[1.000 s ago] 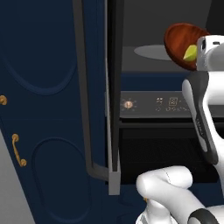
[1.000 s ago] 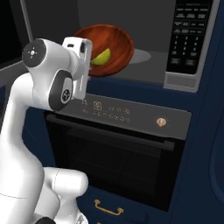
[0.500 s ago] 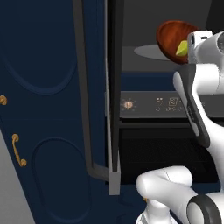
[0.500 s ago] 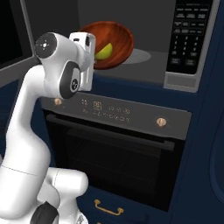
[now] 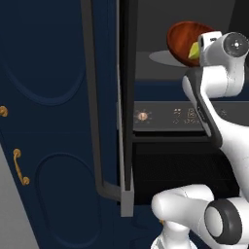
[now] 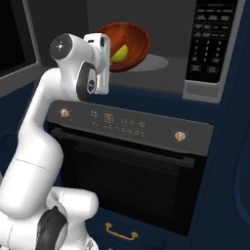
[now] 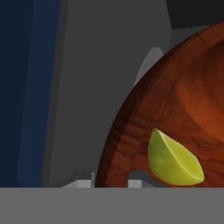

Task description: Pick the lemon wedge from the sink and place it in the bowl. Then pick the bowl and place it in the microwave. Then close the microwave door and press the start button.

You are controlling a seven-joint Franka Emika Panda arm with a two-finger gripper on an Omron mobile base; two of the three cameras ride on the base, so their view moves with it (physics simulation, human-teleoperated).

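Observation:
My gripper [image 7: 113, 183] is shut on the rim of the reddish-brown bowl [image 7: 175, 105], which passes between the two fingertips. The yellow lemon wedge [image 7: 173, 159] lies inside the bowl, close to the gripped rim. The tilted bowl [image 6: 131, 40] hangs over the grey turntable inside the microwave [image 6: 209, 46]. From the left, the bowl [image 5: 181, 38] and wedge [image 5: 194, 50] peek out beside my white hand. The microwave door [image 5: 124, 102] stands open, seen edge-on to the left of the cavity. The sink is out of view.
Below the microwave sits an oven [image 6: 132, 171] with a lit control strip [image 6: 117, 121] and brass knobs. Navy cabinet doors with brass handles [image 5: 20, 168] stand to the left. A drawer handle [image 6: 119, 232] shows low down.
The arm has stretched forward and carried the bowl with the wedge deeper into the microwave cavity, leftward in the left base view. The grip stays shut.

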